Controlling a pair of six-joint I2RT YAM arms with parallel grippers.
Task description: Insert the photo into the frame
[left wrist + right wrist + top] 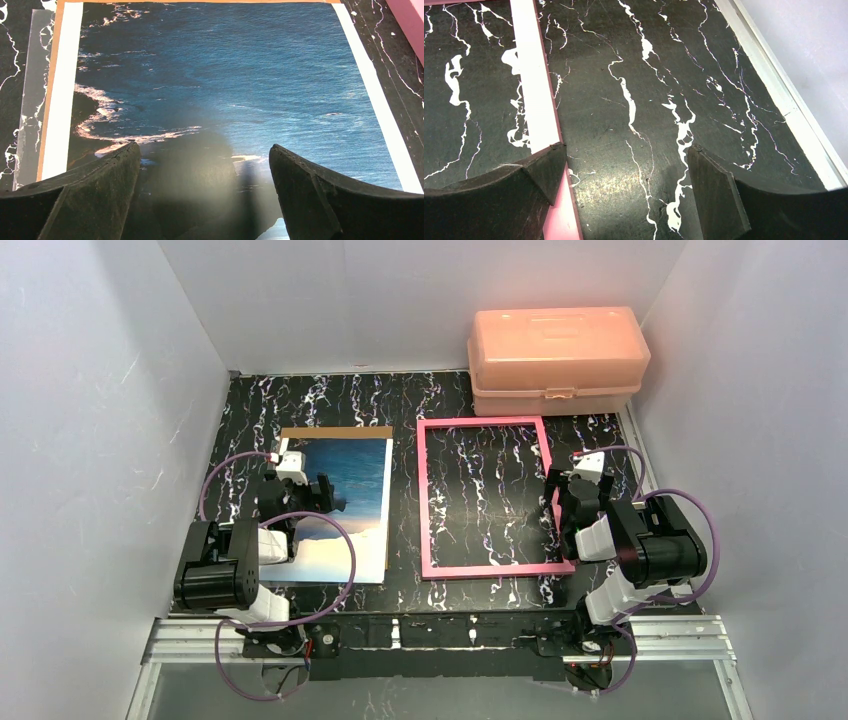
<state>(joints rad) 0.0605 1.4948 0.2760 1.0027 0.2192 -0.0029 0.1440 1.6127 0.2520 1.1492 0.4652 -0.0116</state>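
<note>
The photo point(345, 505) lies face up on the left of the table, dark blue with pale cloud and a white border, on a brown backing board point(335, 432). It fills the left wrist view point(240, 80). My left gripper point(322, 492) hangs over its left half, open and empty, also seen in the left wrist view point(202, 155). The pink frame point(485, 565) lies flat at the centre, the table showing through it. My right gripper point(556, 502) is open and empty at the frame's right rail point(531, 85), its left finger over the rail in the right wrist view point(624, 155).
A peach plastic box point(556, 358) stands at the back right, just behind the frame. White walls close in the table on three sides. The table's right edge strip point(784, 100) runs close to my right gripper. A clear sheet point(30, 100) sticks out left of the backing board.
</note>
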